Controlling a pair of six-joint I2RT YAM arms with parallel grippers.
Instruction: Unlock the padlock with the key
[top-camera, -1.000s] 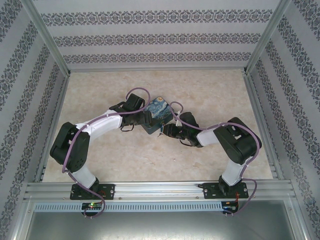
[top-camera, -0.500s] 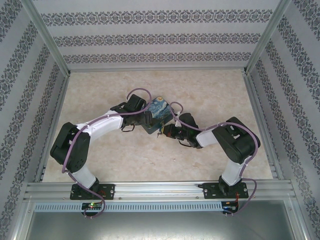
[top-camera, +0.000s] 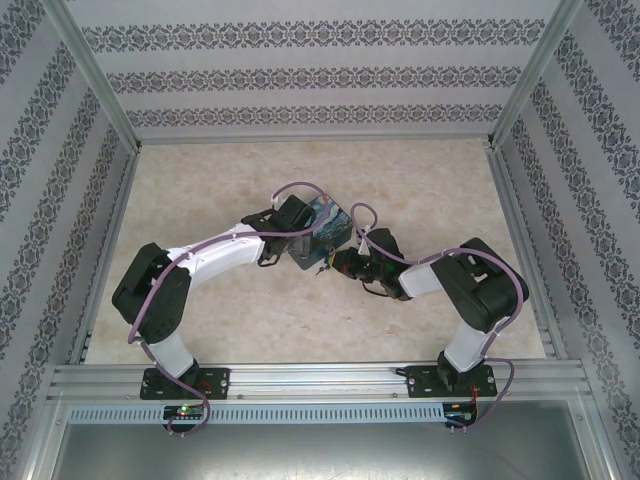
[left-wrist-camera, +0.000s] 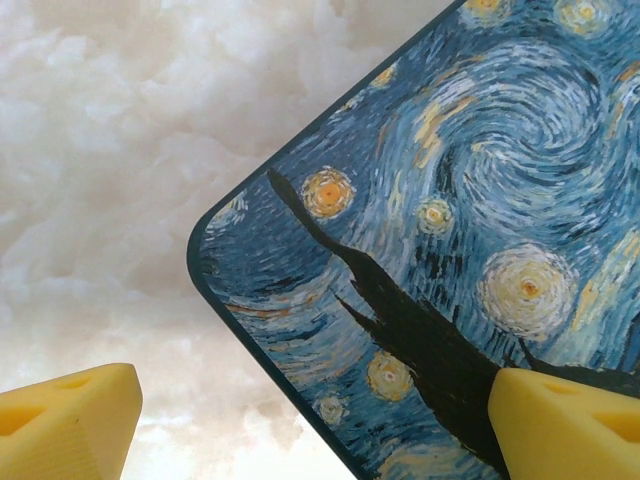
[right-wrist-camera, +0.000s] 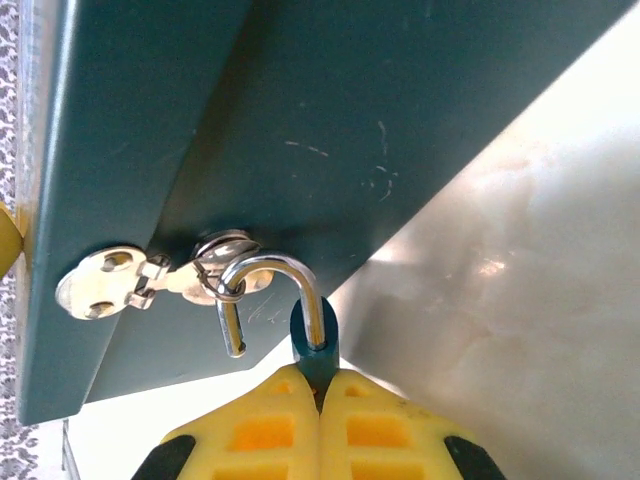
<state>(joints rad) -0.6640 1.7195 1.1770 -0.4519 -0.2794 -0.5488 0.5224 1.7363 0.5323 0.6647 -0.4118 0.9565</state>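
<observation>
The padlock (right-wrist-camera: 314, 352) has a blue body and a thin silvery shackle (right-wrist-camera: 272, 266). My right gripper (right-wrist-camera: 320, 384) is shut on the body, pinching it between yellow fingers. One leg of the shackle hangs free out of the body, and the hoop is hooked through a small ring on the metal hasp (right-wrist-camera: 105, 283) of the painted box (right-wrist-camera: 330, 120). The key is hidden. My left gripper (left-wrist-camera: 318, 425) is open, with one yellow fingertip (left-wrist-camera: 70, 420) over bare table and the other above the box lid (left-wrist-camera: 450, 250). From above, both grippers (top-camera: 298, 238) (top-camera: 337, 266) meet at the box (top-camera: 326, 222).
The box sits mid-table on a pale marbled surface (top-camera: 420, 180). Patterned walls and aluminium frame rails (top-camera: 300, 380) close the workspace on all sides. Purple cables loop over both arms near the box.
My left arm has reached further right, bringing its gripper over the box's near corner. The box has shifted slightly right. The right gripper stays at the box's front edge.
</observation>
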